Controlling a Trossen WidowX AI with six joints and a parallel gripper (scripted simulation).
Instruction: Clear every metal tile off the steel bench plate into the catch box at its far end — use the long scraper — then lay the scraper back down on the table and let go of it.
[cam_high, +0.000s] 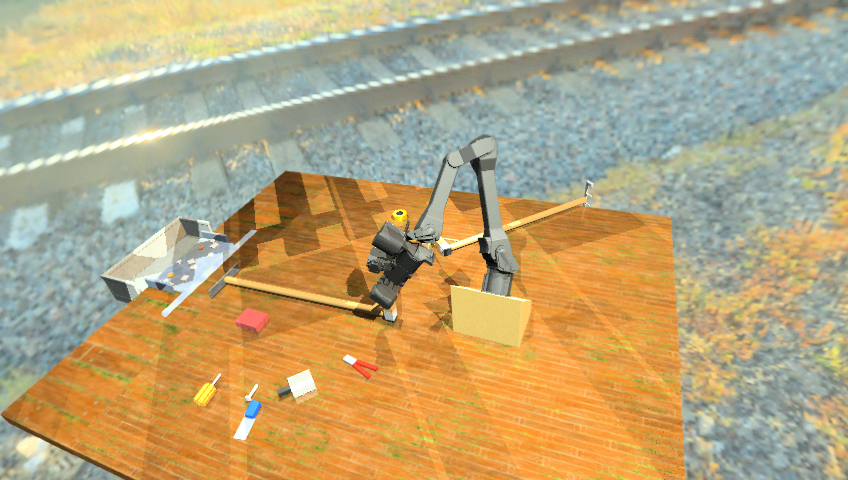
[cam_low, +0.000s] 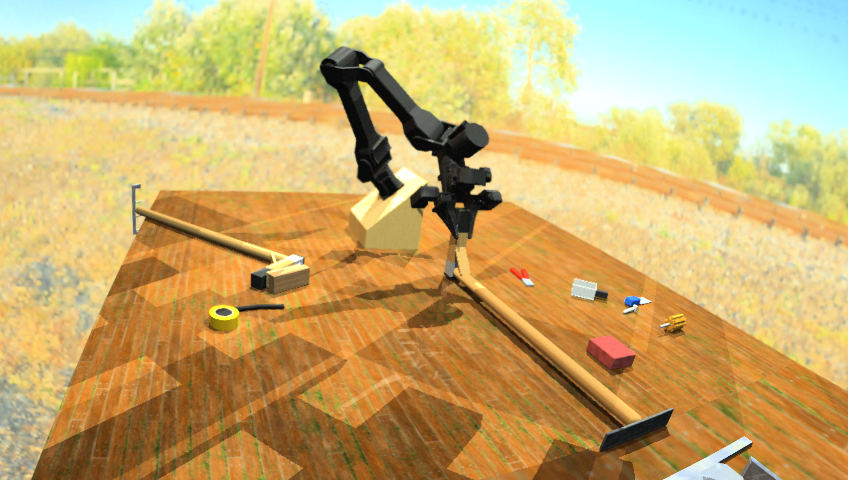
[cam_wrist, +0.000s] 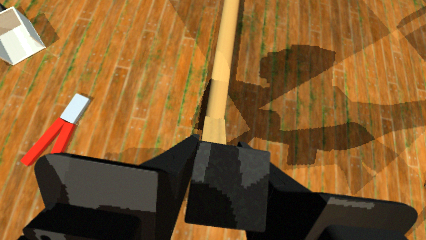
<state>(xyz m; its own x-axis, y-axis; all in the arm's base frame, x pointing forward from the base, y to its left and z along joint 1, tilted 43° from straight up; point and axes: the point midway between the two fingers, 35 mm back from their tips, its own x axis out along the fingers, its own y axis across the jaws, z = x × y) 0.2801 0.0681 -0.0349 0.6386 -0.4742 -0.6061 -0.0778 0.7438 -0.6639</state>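
My gripper (cam_high: 387, 302) (cam_low: 462, 234) (cam_wrist: 217, 144) is shut on the upright grip post of the long scraper (cam_high: 297, 293) (cam_low: 535, 333) (cam_wrist: 224, 60). The scraper's wooden shaft slopes down away from the gripper. Its dark blade (cam_high: 217, 289) (cam_low: 636, 429) is low over the table, just on the robot's side of the steel bench plate (cam_high: 208, 264); whether it touches the table I cannot tell. Several small tiles, such as a pale tile (cam_high: 184, 277) and an orange one, lie scattered on the plate. The catch box (cam_high: 121, 287) is at the plate's far end; its floor is partly hidden.
A second long tool (cam_high: 547, 214) (cam_low: 202, 234) lies behind the arm. A yellow tape roll (cam_high: 399, 214) (cam_low: 223, 321) is on that side too. A red block (cam_high: 252, 320) (cam_low: 611, 352), red pliers (cam_high: 364, 365) (cam_low: 521, 277) (cam_wrist: 46, 141) and several small tools lie on the scraper's other side.
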